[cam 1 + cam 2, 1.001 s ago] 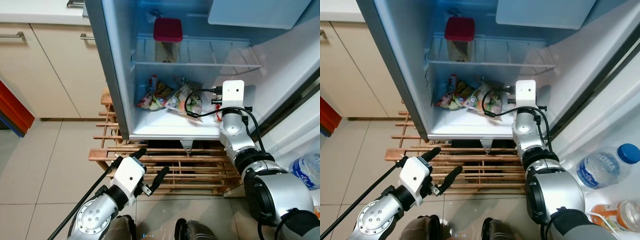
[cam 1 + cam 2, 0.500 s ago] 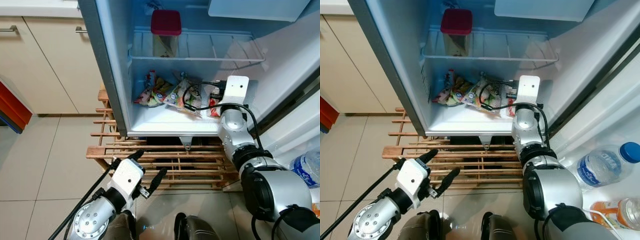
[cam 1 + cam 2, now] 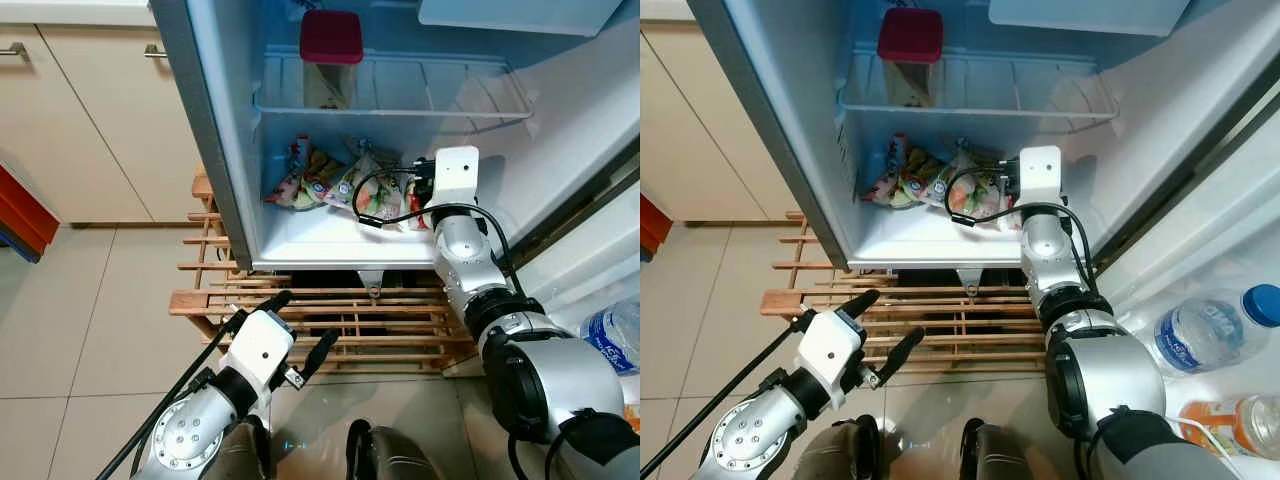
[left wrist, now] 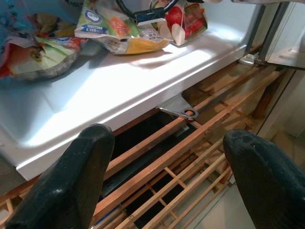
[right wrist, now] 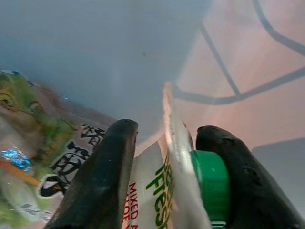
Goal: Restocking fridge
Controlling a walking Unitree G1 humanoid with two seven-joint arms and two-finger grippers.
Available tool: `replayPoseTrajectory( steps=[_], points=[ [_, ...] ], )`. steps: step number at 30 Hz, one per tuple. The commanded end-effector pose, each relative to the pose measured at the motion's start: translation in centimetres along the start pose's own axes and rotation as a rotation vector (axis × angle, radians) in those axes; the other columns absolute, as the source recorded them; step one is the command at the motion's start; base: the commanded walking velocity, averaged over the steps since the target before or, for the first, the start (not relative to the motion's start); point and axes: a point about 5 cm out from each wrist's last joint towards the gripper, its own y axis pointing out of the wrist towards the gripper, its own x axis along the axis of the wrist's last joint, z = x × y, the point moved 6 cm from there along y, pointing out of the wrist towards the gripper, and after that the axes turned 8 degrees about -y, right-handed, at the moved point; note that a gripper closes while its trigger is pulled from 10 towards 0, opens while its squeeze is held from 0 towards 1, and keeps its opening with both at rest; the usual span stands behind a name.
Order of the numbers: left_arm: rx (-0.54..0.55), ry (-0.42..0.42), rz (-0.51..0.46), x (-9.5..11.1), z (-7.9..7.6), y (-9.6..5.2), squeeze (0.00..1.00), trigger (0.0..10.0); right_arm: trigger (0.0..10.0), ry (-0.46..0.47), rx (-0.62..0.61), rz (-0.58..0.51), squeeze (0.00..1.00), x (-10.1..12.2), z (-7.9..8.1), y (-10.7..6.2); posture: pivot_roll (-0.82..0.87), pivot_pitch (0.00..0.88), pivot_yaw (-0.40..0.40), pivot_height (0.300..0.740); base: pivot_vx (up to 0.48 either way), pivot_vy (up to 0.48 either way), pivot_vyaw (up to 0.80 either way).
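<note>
An open white fridge (image 3: 300, 245) holds colourful snack packets (image 3: 320, 185) on its floor. The right tool (image 5: 164, 191) reaches inside, its black fingers closed around a green-capped printed pouch (image 5: 190, 186) beside those packets. The left tool (image 3: 300, 340) hovers below the fridge, fingers spread wide, holding nothing.
</note>
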Motion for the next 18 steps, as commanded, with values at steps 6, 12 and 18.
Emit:
replayPoseTrajectory(
  steps=[6, 12, 18],
  points=[
    [-0.006, 0.009, 0.002, -0.4, -0.1, 0.9, 0.00, 10.0, 10.0, 0.066, -0.062, 0.060, 1.00, -1.6, -1.3, -0.4, 0.17, 0.191, -0.081, 0.740, 0.000, 0.000, 0.00],
    [-0.003, 0.030, -0.008, -0.4, 0.4, 1.4, 0.00, 10.0, 10.0, 0.069, -0.066, 0.041, 1.00, -1.1, -1.8, -0.2, 0.16, 0.149, -0.090, 0.740, 0.000, 0.000, 0.00],
    [-0.005, 0.050, -0.020, -0.2, 0.7, 1.9, 0.00, 10.0, 10.0, 0.171, -0.084, 0.067, 1.00, -1.2, -2.1, 0.1, 0.17, 0.129, -0.090, 0.740, 0.000, 0.000, 0.00]
  ],
)
